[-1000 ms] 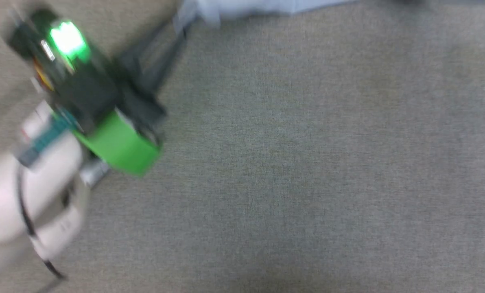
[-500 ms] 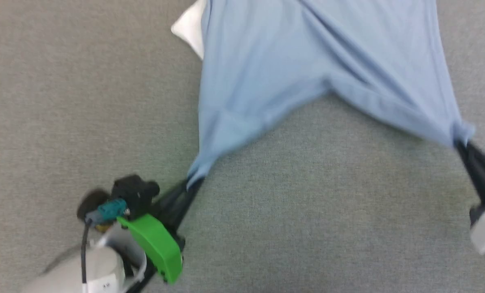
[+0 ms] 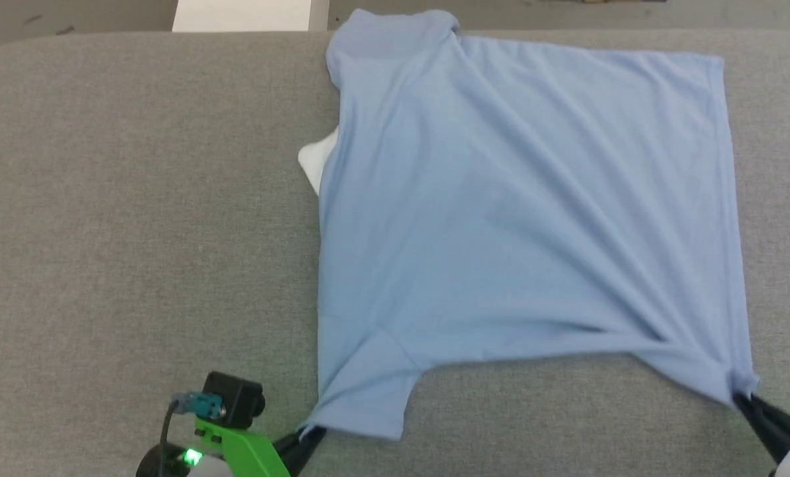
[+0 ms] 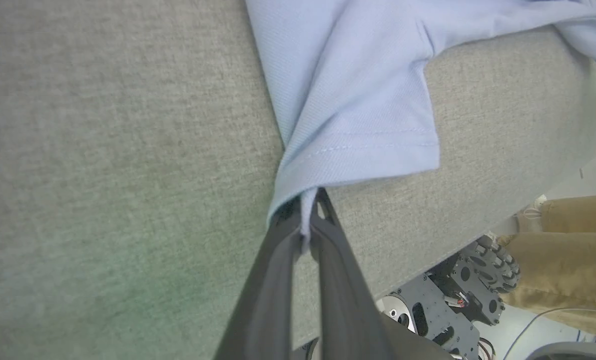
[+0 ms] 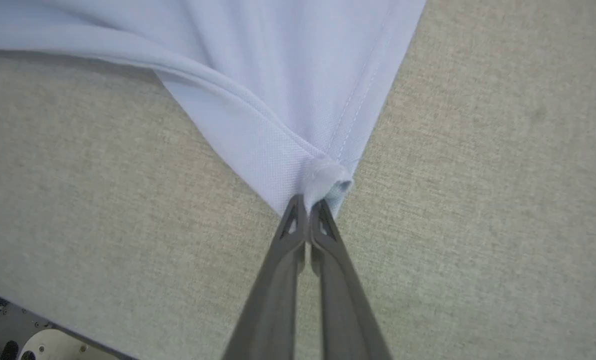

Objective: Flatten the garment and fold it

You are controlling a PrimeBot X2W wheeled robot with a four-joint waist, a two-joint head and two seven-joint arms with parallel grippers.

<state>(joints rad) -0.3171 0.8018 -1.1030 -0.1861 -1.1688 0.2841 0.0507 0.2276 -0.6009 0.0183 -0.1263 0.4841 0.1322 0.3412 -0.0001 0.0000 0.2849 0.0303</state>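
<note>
The garment (image 3: 521,218), a light blue short-sleeved shirt, lies spread on the grey padded table (image 3: 136,218), with diagonal creases running toward its near right corner. A bit of its white panel (image 3: 314,161) peeks out at the left edge. At the near left, my left gripper (image 3: 310,434) is shut on the corner of a sleeve hem (image 4: 358,150); in the left wrist view the cloth is pinched between the left gripper's (image 4: 305,220) fingers. My right gripper (image 3: 739,397) is shut on the near right corner, and the right wrist view shows the right gripper's (image 5: 308,205) tips clamped on bunched cloth (image 5: 328,177).
The table's far edge runs along the top of the head view, with a white block (image 3: 249,14) behind it. Past the table's near edge, the left wrist view shows the robot's wheeled base (image 4: 473,295) and a tan fabric shape (image 4: 563,240). Bare grey surface lies left of the shirt.
The head camera has swung, so the whole picture shifted. The shirt now shows nearly whole, lying flatter on the table. Both grippers keep their hold on the near corners.
</note>
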